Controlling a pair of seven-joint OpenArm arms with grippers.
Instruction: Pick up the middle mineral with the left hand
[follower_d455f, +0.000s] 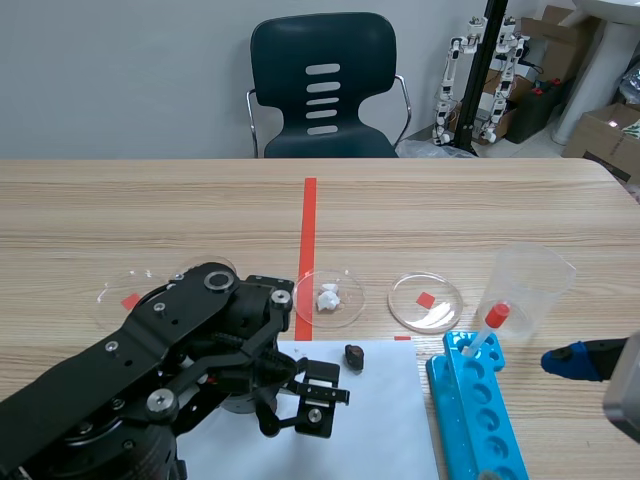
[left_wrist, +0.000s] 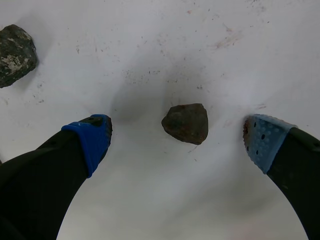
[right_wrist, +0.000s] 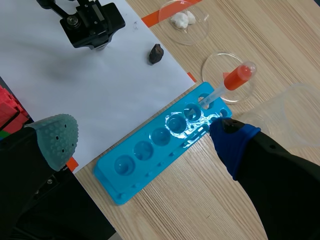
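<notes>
The left tool (left_wrist: 177, 137) is open wide and holds nothing. The middle mineral (left_wrist: 186, 123) is a small brown stone. It lies on the white paper (left_wrist: 210, 45), right between the two blue pads (left_wrist: 92, 137). No pad touches it, and there is a gap on each side. The tool looks low, close to the paper. So I think the first part is done, because the tool is in the right spot around the stone. The grab is not done, and the stone is not lifted. What is left is to close the pads on the stone and lift it off the paper. A grey stone (left_wrist: 15, 55) lies ahead of the tool and off to one side, well apart, so it should not get in the way. In the scene view the left arm sits low at the near left of the table (follower_d455f: 450, 210) and hides the brown stone. A little dark stone (follower_d455f: 354, 357) lies on the paper just to its right, and I cannot tell if it is the grey one. The right tool (right_wrist: 142, 137) is open wide too and holds nothing, above the blue rack (right_wrist: 165, 135) at the near right.
</notes>
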